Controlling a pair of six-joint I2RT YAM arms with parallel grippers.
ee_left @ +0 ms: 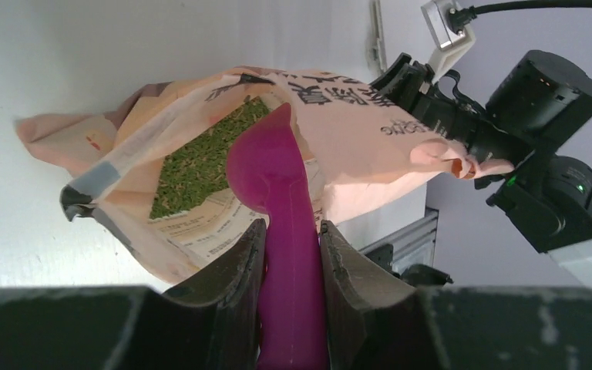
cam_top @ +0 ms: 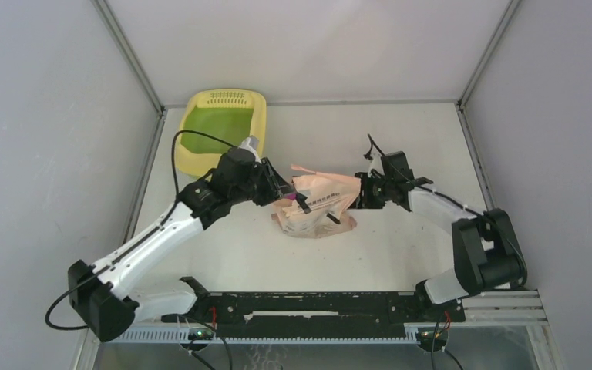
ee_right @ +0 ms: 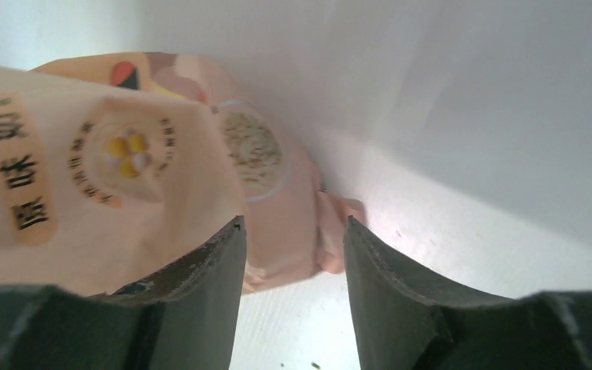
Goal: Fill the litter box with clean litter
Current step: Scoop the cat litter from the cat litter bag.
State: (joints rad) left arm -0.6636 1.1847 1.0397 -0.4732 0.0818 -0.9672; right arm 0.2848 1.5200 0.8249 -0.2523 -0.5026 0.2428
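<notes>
The pale yellow litter box point(cam_top: 187, 146) with a green floor sits at the far left of the table. A peach printed bag point(cam_top: 324, 202) lies mid-table, and green clean litter point(ee_left: 200, 158) shows inside its opening. My left gripper point(ee_left: 293, 225) is shut on the handle of a magenta scoop point(ee_left: 270, 166), whose bowl rests at the bag's mouth. My right gripper point(ee_right: 294, 223) is at the bag's other end point(ee_right: 277, 200). Its jaws stand apart around a corner of the bag without pressing it.
Grey walls close in the table on the left, back and right. A black rail point(cam_top: 316, 308) with the arm bases runs along the near edge. A few loose granules point(ee_right: 314, 364) lie on the white table under the right gripper.
</notes>
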